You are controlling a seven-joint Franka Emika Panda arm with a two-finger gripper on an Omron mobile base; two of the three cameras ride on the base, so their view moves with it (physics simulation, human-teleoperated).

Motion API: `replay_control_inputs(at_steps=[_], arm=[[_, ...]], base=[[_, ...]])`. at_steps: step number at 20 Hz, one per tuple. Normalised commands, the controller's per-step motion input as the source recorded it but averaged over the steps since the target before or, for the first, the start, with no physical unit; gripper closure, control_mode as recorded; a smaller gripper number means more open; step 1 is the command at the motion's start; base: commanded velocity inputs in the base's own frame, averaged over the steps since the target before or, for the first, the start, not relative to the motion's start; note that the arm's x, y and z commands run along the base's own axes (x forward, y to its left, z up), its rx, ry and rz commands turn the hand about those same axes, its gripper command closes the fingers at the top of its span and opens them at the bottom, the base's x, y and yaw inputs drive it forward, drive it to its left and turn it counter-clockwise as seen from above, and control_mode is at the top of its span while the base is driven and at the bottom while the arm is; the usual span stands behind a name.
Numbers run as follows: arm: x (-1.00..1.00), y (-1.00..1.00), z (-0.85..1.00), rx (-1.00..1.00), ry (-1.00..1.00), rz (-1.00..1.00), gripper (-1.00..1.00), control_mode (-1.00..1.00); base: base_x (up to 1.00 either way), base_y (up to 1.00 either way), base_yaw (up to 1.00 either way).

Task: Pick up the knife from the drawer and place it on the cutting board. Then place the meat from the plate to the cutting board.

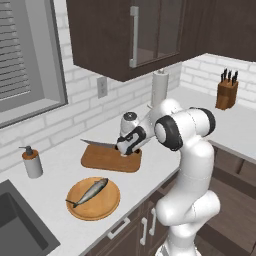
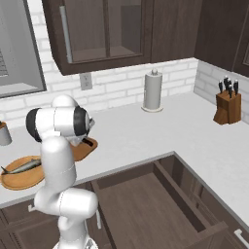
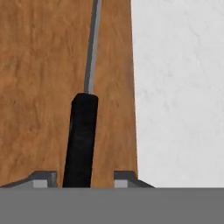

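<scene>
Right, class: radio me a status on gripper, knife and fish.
Gripper low over board, jaws parted round the knife handle. Knife lying on board. Fish on plate. Nothing in the way.

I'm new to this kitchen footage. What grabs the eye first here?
The white arm's gripper hangs low over the cutting board, its fingers apart beside the knife lying there. Nearer, a fish lies on the round plate, and a drawer stands open below.
</scene>
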Motion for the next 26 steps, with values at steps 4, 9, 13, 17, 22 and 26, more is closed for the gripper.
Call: replay_control_inputs(at_steps=[4,9,13,17,22,26], arm=[[-0.03,0.03,-0.01,0.0,0.0,0.0,-1.0,-1.0],[-0.21,0.01,0.01,0.0,0.01,0.0,-1.0,-1.0],[-0.34,0.05,0.16,0.0,0.02,0.0,-1.0,-1.0],[-0.41,0.11,0.7,0.0,-0.03,0.0,-1.0,-1.0],[-0.24,0.34,0.81,0.06,0.0,0.0,-1.0,-1.0],[-0.34,0.45,0.65,0.07,0.07,0.02,-1.0,-1.0]], base=[[0.0,0.0,0.0],[0.0,0.0,0.0],[0.0,0.0,0.0],[0.0,0.0,0.0],[0.0,0.0,0.0],[0.0,0.0,0.0]])
